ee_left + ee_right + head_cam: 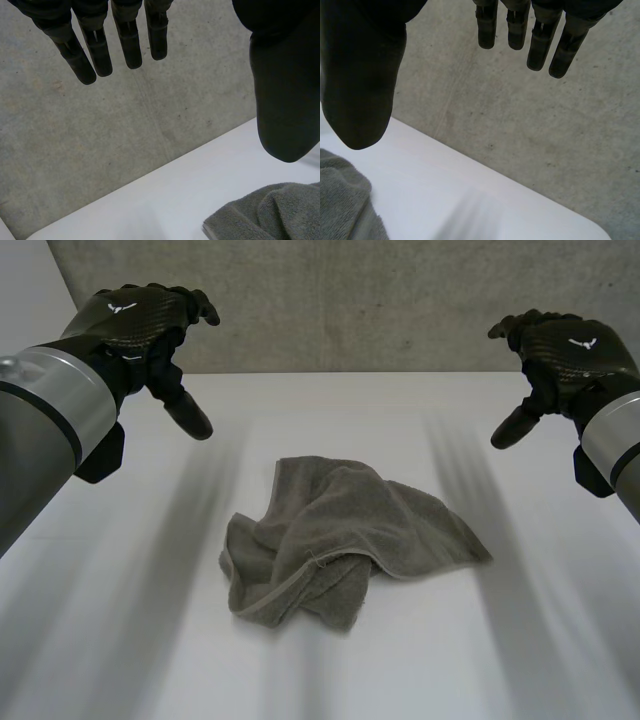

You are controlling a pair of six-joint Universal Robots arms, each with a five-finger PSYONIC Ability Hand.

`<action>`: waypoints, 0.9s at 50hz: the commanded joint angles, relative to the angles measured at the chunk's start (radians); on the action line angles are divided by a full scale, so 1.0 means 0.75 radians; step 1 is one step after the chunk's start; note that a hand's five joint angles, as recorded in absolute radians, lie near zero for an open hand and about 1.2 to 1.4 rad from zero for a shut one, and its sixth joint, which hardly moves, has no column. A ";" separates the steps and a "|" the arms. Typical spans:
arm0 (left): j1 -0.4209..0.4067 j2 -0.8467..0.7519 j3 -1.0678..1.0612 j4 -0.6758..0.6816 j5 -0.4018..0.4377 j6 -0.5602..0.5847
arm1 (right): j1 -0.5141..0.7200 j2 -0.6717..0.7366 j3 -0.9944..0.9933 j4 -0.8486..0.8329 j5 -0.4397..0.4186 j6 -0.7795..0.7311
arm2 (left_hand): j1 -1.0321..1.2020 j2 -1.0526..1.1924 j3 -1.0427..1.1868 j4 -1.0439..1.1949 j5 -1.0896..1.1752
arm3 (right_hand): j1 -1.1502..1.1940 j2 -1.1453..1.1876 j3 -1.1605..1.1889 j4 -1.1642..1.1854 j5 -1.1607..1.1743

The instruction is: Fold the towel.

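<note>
A grey towel lies crumpled in a loose heap on the middle of the white table. My left hand hovers above the table's far left, well clear of the towel, open with relaxed fingers and holding nothing. My right hand hovers at the far right, also open and empty. In the left wrist view straight fingers and the thumb stand apart, and a towel edge lies below the thumb. The right wrist view has spread fingers, the thumb and a towel corner.
A grey concrete wall rises behind the table's far edge. Bare white table surface surrounds the towel on all sides.
</note>
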 commanded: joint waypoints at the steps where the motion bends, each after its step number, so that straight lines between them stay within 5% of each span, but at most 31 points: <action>1: 0.002 0.044 -0.097 -0.014 0.045 0.011 | 0.008 0.035 0.021 0.042 -0.056 -0.019 | -0.115 -0.115 -0.097 -0.123 -0.307 | -0.074 -0.099 -0.089 -0.103 -0.077; 5: 0.035 0.087 -0.241 -0.001 0.115 0.016 | 0.008 0.056 0.073 0.071 -0.121 -0.019 | -0.104 -0.103 -0.085 -0.112 -0.295 | -0.074 -0.099 -0.089 -0.103 -0.077; 10: 0.198 0.128 -0.532 0.088 0.364 0.126 | 0.010 0.084 0.273 -0.031 -0.238 -0.009 | -0.096 -0.095 -0.077 -0.104 -0.287 | -0.074 -0.099 -0.089 -0.103 -0.077; 20: 0.321 0.126 -0.899 0.352 0.675 0.369 | 0.126 0.244 0.416 -0.260 -0.240 0.081 | -0.084 -0.084 -0.066 -0.092 -0.275 | -0.074 -0.099 -0.089 -0.103 -0.077; 30: 0.307 -0.045 -1.032 0.534 0.702 0.468 | 0.213 0.491 0.400 -0.381 -0.224 0.155 | -0.057 -0.056 -0.038 -0.065 -0.248 | 0.022 -0.003 0.007 -0.007 0.019; 35: 0.290 -0.154 -1.030 0.602 0.694 0.466 | 0.215 0.524 0.381 -0.453 -0.222 0.155 | 0.127 0.128 0.146 0.119 -0.064 | 0.335 0.310 0.320 0.306 0.332; 40: 0.247 -0.207 -1.008 0.712 0.689 0.451 | 0.215 0.586 0.328 -0.500 -0.201 0.169 | 0.730 0.731 0.749 0.722 0.539 | 0.777 0.752 0.762 0.749 0.774; 42: 0.231 -0.203 -0.993 0.820 0.671 0.447 | 0.202 0.594 0.281 -0.500 -0.179 0.186 | 1.163 1.163 1.181 1.154 0.971 | 1.346 1.321 1.331 1.317 1.343; 45: 0.196 -0.193 -0.951 0.931 0.614 0.447 | 0.200 0.584 0.210 -0.502 -0.150 0.177 | 1.356 1.356 1.374 1.348 1.165 | 1.555 1.530 1.540 1.526 1.552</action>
